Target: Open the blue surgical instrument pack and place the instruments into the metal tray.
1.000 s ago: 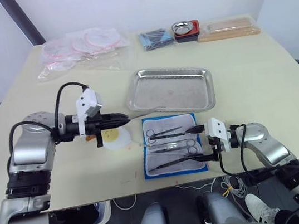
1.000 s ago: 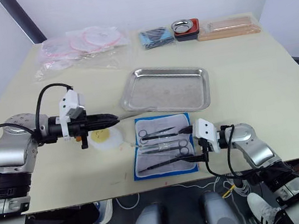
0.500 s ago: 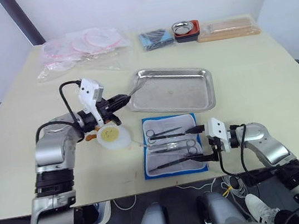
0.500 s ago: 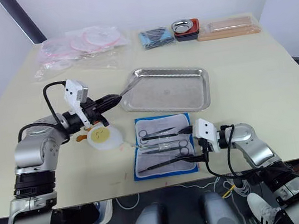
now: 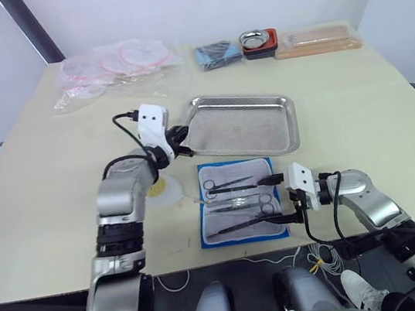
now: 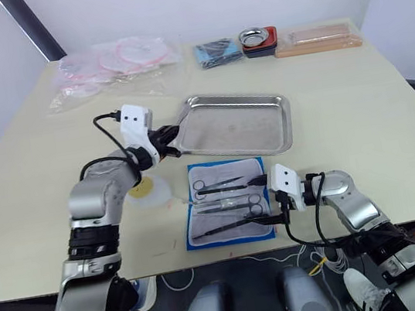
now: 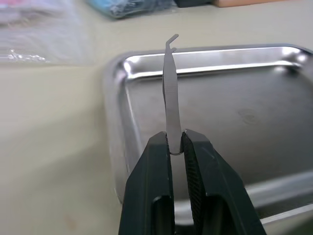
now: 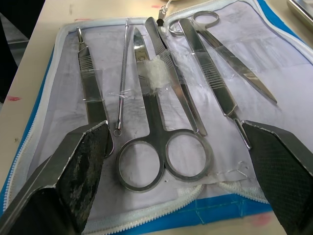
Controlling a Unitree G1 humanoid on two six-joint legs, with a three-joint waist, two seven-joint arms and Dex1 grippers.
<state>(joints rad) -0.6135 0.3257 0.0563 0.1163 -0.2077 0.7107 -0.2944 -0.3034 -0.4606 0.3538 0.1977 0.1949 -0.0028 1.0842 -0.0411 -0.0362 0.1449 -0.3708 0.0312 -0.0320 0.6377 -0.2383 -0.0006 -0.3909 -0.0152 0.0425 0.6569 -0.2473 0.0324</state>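
Note:
The blue surgical instrument pack (image 5: pixel 239 210) lies open on the table just in front of the metal tray (image 5: pixel 244 126). Several instruments rest on its pale lining: scissors (image 8: pixel 159 142), forceps (image 8: pixel 93 83) and a thin probe (image 8: pixel 122 93). My left gripper (image 7: pixel 175 139) is shut on one slim metal instrument (image 7: pixel 171 93), whose bent tip reaches over the tray's left rim (image 7: pixel 115 112). In the left eye view that gripper (image 5: pixel 179 138) hovers at the tray's left edge. My right gripper (image 5: pixel 277 199) stands open at the pack's right side, its fingers (image 8: pixel 78 171) spread wide around the instruments without touching them.
A white round lid with a yellow centre (image 5: pixel 167 190) lies left of the pack, partly under my left arm. At the back of the table are clear plastic bags (image 5: pixel 112 66), a dark blue cloth bundle (image 5: pixel 216 53), a small steel bowl (image 5: pixel 257 39) and a tan flat box (image 5: pixel 315 40).
My left arm has swung right and away from me, turning the slim instrument from pointing right at the tray's front-left edge to pointing away over the tray's left side. The right gripper and the pack have stayed put.

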